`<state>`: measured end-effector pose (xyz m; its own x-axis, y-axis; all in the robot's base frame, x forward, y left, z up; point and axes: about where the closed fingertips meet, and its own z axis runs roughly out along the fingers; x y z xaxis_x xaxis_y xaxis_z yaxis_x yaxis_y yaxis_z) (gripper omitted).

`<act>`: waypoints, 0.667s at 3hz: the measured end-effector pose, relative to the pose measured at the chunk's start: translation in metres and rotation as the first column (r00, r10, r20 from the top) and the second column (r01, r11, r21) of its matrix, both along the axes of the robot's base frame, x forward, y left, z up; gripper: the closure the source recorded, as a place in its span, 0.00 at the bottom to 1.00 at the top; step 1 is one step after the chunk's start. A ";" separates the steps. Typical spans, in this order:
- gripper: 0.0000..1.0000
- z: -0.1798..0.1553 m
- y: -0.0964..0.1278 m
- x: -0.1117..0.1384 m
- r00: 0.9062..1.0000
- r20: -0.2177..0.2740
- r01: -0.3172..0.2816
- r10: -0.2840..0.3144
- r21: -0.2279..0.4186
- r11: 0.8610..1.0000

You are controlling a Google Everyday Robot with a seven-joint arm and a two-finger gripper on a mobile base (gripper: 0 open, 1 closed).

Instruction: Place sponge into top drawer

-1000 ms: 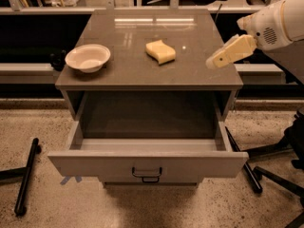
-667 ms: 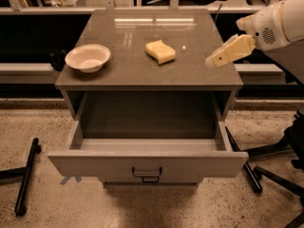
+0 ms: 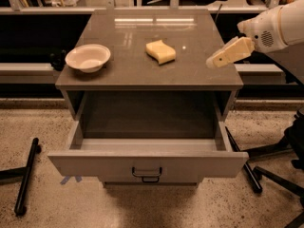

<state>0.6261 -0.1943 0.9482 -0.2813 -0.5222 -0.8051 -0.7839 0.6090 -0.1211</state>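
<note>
The pale yellow sponge [image 3: 160,51] lies on the grey cabinet top [image 3: 142,75], right of centre. The top drawer [image 3: 147,163] is pulled out towards me and I see nothing in it; its dark bail handle [image 3: 147,174] shows at the centre of the front panel. My gripper [image 3: 213,62] hangs over the right edge of the cabinet top, to the right of the sponge and apart from it, on a white arm coming in from the right. It holds nothing.
A cream round bowl [image 3: 88,57] stands on the left of the cabinet top. A black stand leg [image 3: 26,175] lies on the floor at the left, and chair legs [image 3: 256,170] at the right. A shelf runs behind the cabinet.
</note>
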 end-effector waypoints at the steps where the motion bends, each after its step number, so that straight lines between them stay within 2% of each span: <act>1: 0.00 -0.018 -0.014 0.028 0.999 0.009 0.032 -0.032 0.022 0.999; 2: 0.00 -0.035 -0.018 0.058 0.999 0.011 0.046 -0.047 0.055 0.997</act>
